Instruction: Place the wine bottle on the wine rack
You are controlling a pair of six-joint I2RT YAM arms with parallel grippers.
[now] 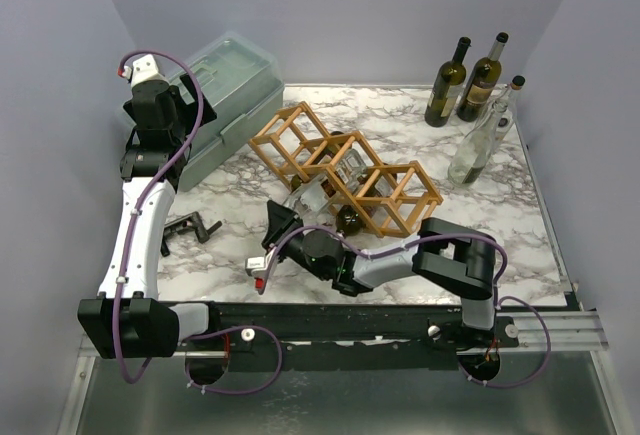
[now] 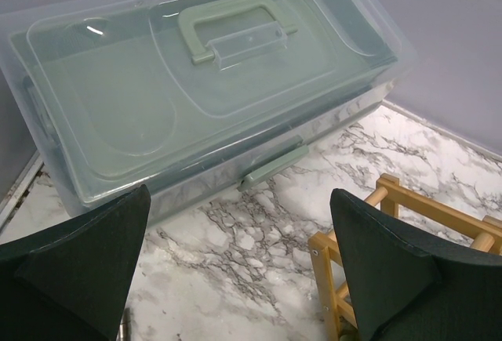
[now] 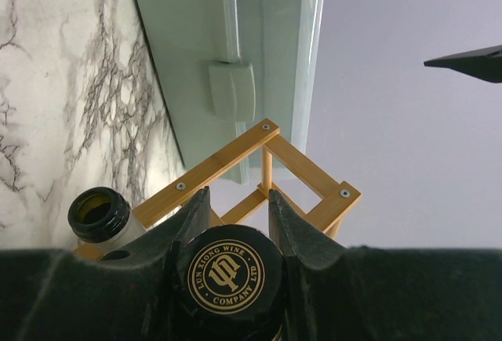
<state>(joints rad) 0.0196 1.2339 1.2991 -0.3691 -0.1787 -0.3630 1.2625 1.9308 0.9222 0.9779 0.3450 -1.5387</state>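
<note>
The wooden wine rack (image 1: 345,170) lies at the middle of the marble table, with bottles in its cells. My right gripper (image 1: 287,221) sits at the rack's near-left end. In the right wrist view it (image 3: 239,196) is shut on the black, gold-printed cap of the wine bottle (image 3: 229,276), whose body is hidden under the fingers. The rack's slats (image 3: 259,161) rise just beyond the fingertips. Beside the cap to the left is an open-mouthed bottle (image 3: 98,214). My left gripper (image 2: 235,270) hangs open and empty above the table, with the rack's corner (image 2: 392,223) by its right finger.
A clear-lidded green plastic box (image 1: 215,95) fills the back left, right in front of the left gripper (image 1: 160,120). Two dark bottles (image 1: 447,83) and a clear bottle (image 1: 480,140) stand at the back right. A small black clamp-like piece (image 1: 190,227) lies near the left arm.
</note>
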